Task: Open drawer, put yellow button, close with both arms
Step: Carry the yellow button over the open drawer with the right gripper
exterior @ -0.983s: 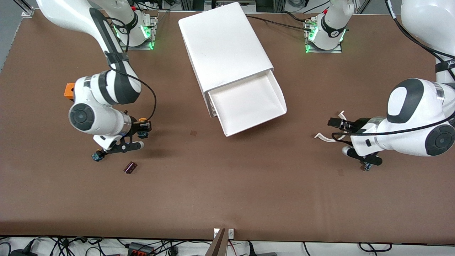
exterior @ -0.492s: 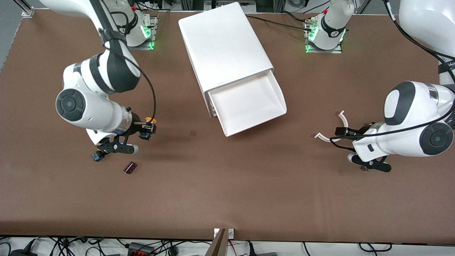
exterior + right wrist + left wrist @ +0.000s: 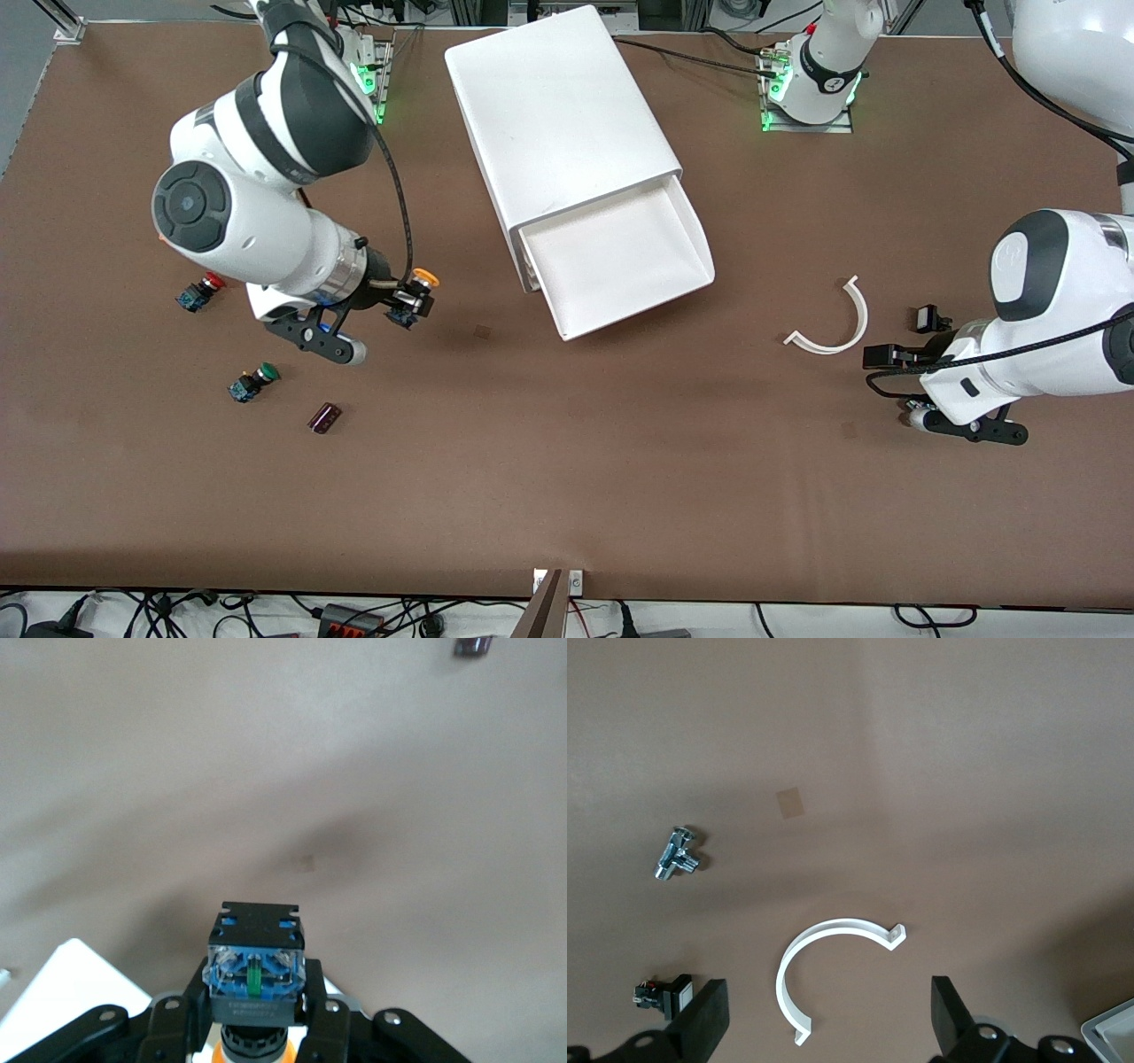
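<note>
Your top drawer (image 3: 620, 266) already stands pulled out of the white cabinet (image 3: 558, 115), and its tray looks empty. The yellow button (image 3: 416, 292) is off the surface, clamped in the right hand (image 3: 409, 299), so the pick seems done; what is left, as I read it, is the carry to the drawer, the drop, and the two-arm push shut.

Your right arm reaches out from its base, the wrist angled toward the cabinet, with the hand hanging over bare surface between the cabinet and the loose parts at its own end. In the right wrist view the button's blue and black body (image 3: 256, 967) sits pinched between the fingers, the cap turned away.

The red button (image 3: 200, 292), the green button (image 3: 253, 381) and a small dark block (image 3: 324, 417) lie on the surface there.

Your left arm waits at its end, its hand (image 3: 890, 356) spread wide and empty over the surface near a white curved clip (image 3: 837, 323).
</note>
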`<control>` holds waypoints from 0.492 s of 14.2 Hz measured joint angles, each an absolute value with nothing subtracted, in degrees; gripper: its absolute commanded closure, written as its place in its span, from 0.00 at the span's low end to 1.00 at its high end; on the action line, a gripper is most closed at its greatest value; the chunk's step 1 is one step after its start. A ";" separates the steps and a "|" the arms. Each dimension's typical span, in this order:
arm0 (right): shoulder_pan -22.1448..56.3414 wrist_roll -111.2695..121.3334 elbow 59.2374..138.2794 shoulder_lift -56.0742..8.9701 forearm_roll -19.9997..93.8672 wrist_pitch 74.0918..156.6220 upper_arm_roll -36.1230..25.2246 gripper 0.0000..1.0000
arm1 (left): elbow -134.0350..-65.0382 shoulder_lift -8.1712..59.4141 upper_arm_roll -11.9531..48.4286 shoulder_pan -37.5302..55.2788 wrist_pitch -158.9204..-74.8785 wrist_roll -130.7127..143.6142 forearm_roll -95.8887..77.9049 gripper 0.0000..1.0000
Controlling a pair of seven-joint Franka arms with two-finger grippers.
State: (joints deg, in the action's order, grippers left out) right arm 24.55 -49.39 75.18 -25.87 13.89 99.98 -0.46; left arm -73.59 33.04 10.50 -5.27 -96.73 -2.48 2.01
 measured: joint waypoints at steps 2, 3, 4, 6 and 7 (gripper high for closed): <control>26.64 -56.72 73.94 -26.29 13.89 100.21 -0.42 1.00 | -73.58 33.04 10.50 -5.27 -96.82 -2.11 2.01 0.00; 27.55 -60.25 73.29 -26.67 14.01 100.33 -0.41 1.00 | -73.56 33.04 10.51 -5.27 -96.84 -1.42 2.01 0.00; 28.30 -63.50 72.82 -27.01 14.55 100.83 -0.40 1.00 | -73.52 33.04 10.53 -5.24 -96.86 -0.66 2.01 0.00; 29.82 -70.39 72.29 -27.70 16.71 103.81 -0.38 1.00 | -73.48 33.04 10.55 -5.22 -96.87 0.27 2.01 0.00; 30.69 -73.91 72.21 -28.02 17.19 105.27 -0.36 1.00 | -73.47 33.03 10.55 -5.22 -96.88 0.54 2.01 0.00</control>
